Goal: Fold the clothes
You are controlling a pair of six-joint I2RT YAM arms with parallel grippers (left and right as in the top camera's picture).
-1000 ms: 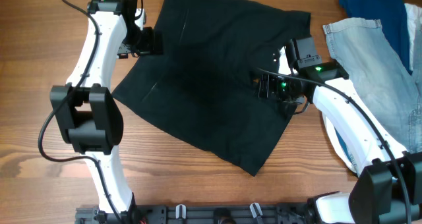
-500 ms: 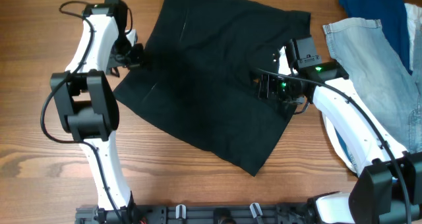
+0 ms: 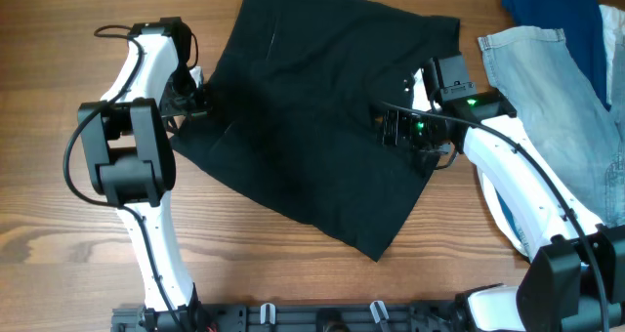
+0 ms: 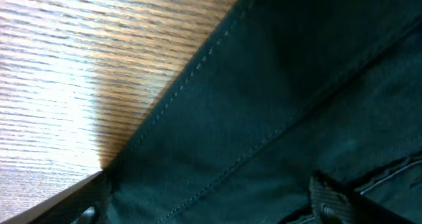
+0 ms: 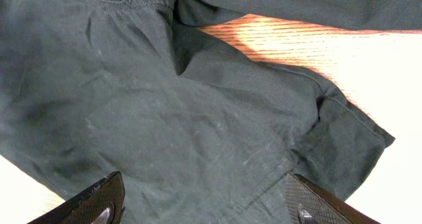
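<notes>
The clothes, a pair of black shorts (image 3: 312, 127), lie spread flat and slanted across the middle of the table. My left gripper (image 3: 200, 100) is low at their left edge. In the left wrist view its fingers (image 4: 330, 201) stand wide apart around the stitched hem (image 4: 198, 72), the gripper (image 4: 204, 211) open with black fabric filling the gap. My right gripper (image 3: 395, 127) hovers over the shorts' right side. The right wrist view shows it (image 5: 204, 207) open, fingertips (image 5: 99, 201) far apart above rumpled black cloth (image 5: 165, 105).
A pale blue denim garment (image 3: 557, 107) lies at the right edge, partly under my right arm. A dark blue cloth (image 3: 552, 20) sits at the back right corner. Bare wooden table (image 3: 293, 264) lies in front of the shorts.
My left gripper has moved toward the table's front along the shorts' left edge and come down onto the hem. The right arm and the shorts have not moved.
</notes>
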